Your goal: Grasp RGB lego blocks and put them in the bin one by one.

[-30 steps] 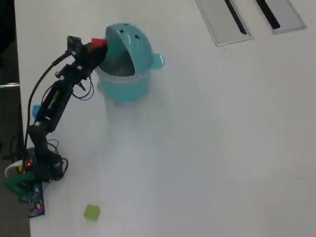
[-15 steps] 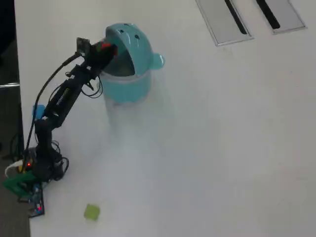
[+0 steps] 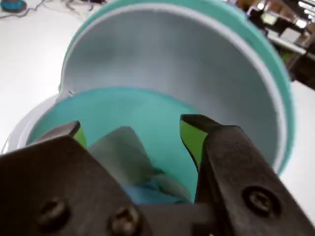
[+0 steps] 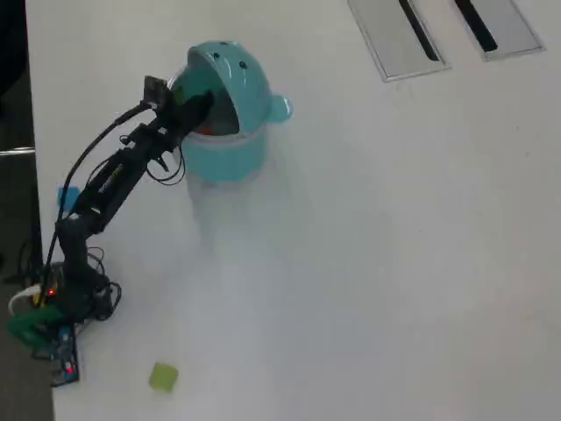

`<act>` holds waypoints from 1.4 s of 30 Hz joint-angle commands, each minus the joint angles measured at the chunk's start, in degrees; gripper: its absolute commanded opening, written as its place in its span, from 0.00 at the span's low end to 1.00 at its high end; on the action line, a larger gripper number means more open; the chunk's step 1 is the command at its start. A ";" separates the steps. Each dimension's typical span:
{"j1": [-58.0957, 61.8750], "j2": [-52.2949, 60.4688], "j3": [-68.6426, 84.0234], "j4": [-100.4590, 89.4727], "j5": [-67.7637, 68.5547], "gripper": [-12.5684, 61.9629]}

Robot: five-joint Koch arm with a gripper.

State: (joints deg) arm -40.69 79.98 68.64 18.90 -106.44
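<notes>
The round teal plastic bin with the domed hood lid (image 4: 230, 96) stands on the white table (image 4: 377, 263) in the upper left of the overhead view, its small side knob pointing right. The thin black arm (image 4: 105, 189) rises from its base at the lower left edge and reaches up and to the right, so that the black gripper (image 4: 200, 110) sits right at the mouth of the bin, under the hood. A small reddish spot shows inside the opening just beside the gripper tip, too small to make out clearly.

In the wrist view the gripper (image 3: 130, 132) fills the bottom of the frame, its two black jaws with green inner pads spread well apart, with nothing between them. Past the jaws lies the teal inside of the bin (image 3: 142, 113) and the pale grey underside of the hood. Something blue and some pale crumpled material lie down inside it.

The small yellow-green cube (image 4: 162, 377) lies alone on the table at the bottom left of the overhead view, well apart from the bin and near the arm's base.
</notes>
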 commanded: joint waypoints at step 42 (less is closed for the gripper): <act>60.64 38.14 43.77 -3.34 2.90 0.63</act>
State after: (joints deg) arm 19.16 116.89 116.54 19.51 -105.21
